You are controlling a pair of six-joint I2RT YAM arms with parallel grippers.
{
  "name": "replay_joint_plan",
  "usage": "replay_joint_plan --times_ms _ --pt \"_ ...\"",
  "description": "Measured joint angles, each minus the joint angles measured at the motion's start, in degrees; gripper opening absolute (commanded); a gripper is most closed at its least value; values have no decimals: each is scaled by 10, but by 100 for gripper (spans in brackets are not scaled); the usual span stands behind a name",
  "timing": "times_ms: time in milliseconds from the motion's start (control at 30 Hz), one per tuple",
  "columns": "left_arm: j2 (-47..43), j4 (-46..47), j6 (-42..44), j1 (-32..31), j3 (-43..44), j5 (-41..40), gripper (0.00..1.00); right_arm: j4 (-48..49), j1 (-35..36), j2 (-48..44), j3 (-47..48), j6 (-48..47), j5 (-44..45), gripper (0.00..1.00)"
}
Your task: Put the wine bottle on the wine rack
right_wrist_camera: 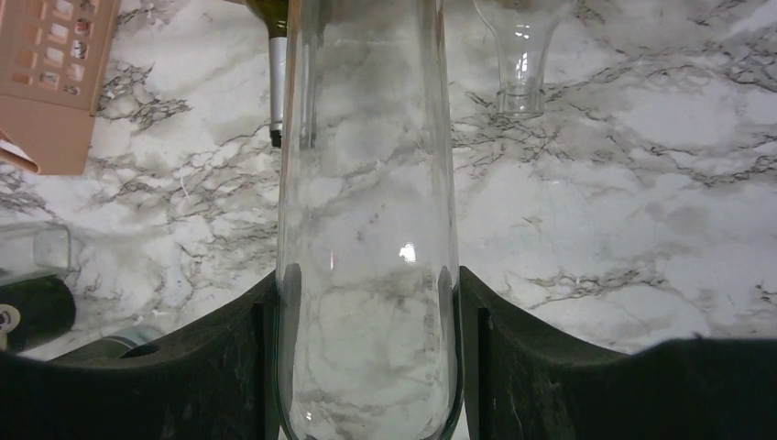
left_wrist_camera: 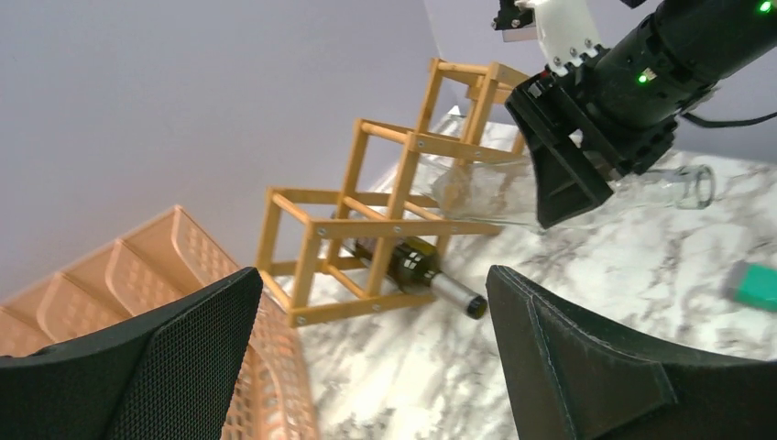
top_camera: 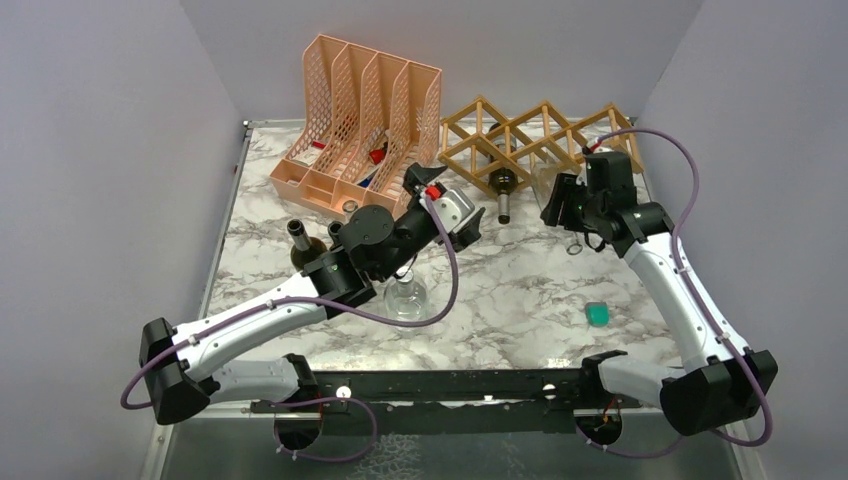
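Observation:
The wooden lattice wine rack point(top_camera: 530, 135) point(left_wrist_camera: 366, 202) stands at the back of the marble table. A dark bottle point(top_camera: 503, 187) point(left_wrist_camera: 408, 261) lies in one lower cell, neck toward the front. My right gripper point(top_camera: 558, 205) point(right_wrist_camera: 366, 298) points down in front of the rack, shut on a clear glass wine bottle point(right_wrist_camera: 366, 183) point(left_wrist_camera: 486, 192). The bottle lies level between both pads, with one end at the rack's front slats. My left gripper point(top_camera: 462, 225) point(left_wrist_camera: 371, 284) is left of the rack, open and holding nothing.
A peach mesh file organiser point(top_camera: 355, 130) stands at the back left. A dark bottle point(top_camera: 303, 243) stands by the left arm, with a clear glass vessel point(top_camera: 405, 297) under that arm. A green block point(top_camera: 597, 315) lies front right. Another clear glass neck point(right_wrist_camera: 520, 64) shows beside the held bottle.

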Motion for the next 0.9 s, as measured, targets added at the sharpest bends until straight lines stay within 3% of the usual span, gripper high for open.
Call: replay_joint_plan --times_ms 367,600,900 --pt "-32 -82 -183 0 39 12 99 43 -51 37 -3 70 -56 1" --pt "-37 -173 -182 0 93 5 99 81 -53 80 2 99 -59 1" --pt "-57 -209 -180 0 99 2 99 168 -55 111 2 131 -62 1"
